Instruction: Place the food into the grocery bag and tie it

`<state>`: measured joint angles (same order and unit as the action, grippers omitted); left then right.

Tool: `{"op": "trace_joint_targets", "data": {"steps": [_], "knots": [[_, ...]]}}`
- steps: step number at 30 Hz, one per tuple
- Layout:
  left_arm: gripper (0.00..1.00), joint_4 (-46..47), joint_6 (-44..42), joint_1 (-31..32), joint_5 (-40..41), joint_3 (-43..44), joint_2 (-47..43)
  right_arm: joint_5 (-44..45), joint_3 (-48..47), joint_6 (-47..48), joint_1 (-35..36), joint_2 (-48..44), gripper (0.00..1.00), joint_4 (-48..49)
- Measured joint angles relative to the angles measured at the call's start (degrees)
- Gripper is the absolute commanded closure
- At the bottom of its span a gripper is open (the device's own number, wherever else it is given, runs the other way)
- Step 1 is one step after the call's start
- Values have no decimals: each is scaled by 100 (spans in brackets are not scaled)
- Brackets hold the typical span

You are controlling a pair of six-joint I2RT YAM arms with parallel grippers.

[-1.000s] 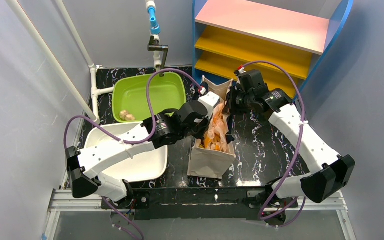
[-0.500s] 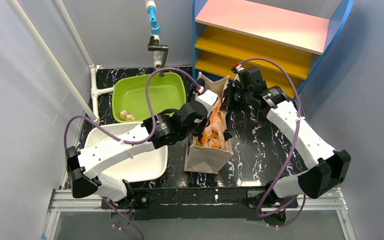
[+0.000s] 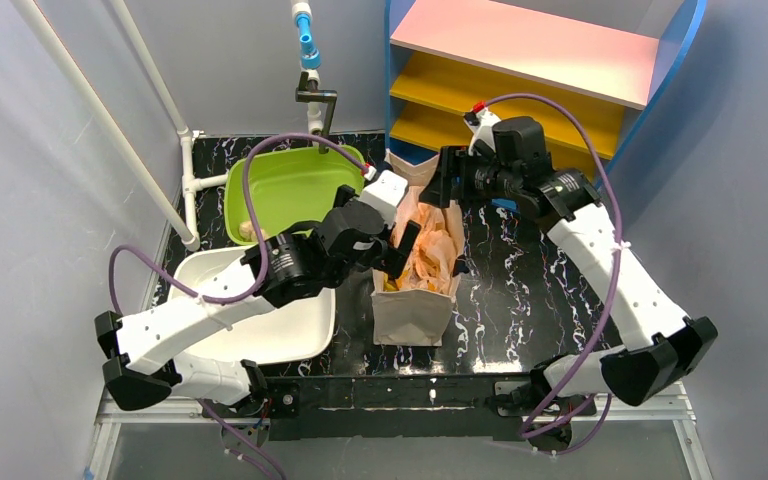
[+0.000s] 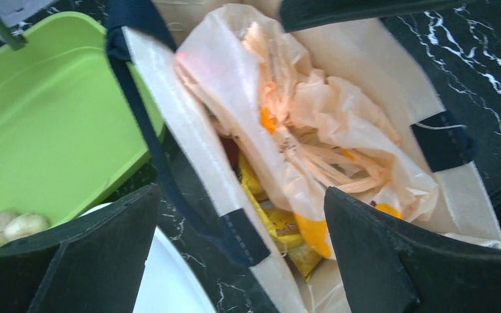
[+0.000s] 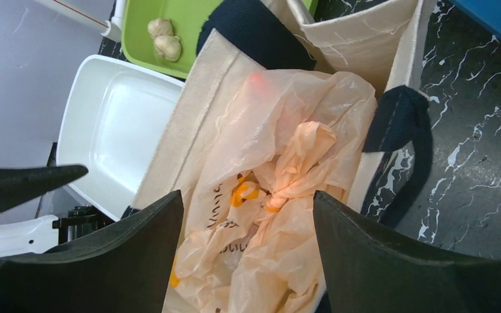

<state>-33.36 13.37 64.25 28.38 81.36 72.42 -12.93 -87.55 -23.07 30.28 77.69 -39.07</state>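
Top external view: the grocery bag (image 3: 430, 245) is seen bunched inside the canvas tote (image 3: 412, 318), between the 2 grippers. Both the left gripper (image 4: 240, 194) and the right gripper (image 5: 246, 195) are spread and empty above it. The bag's twisted handles (image 5: 297, 166) are judged nearer the right.

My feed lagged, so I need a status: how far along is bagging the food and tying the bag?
Done: the grocery bag looks filled, a yellow packet showing beneath its plastic, its handles bunched into a twist. In hand: nothing; left gripper and right gripper hang open above it. Left: confirming the knot holds; I cannot tell.
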Motion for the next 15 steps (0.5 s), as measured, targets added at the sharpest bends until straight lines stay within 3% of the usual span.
{"op": "trace_joint_targets", "data": {"steps": [7, 10, 15], "knots": [[2, -190, -229, -409, 409, -136, -380, 332, 35, -28, 0, -859, 20, -190], [2, 7, -149, -1237, 378, -673, -778, 490, 260, -85, 0, -1421, 20, -229], [2, 1014, 46, -2769, 496, -2531, -1606, 697, 935, -236, 0, -2406, 20, -446]]}}
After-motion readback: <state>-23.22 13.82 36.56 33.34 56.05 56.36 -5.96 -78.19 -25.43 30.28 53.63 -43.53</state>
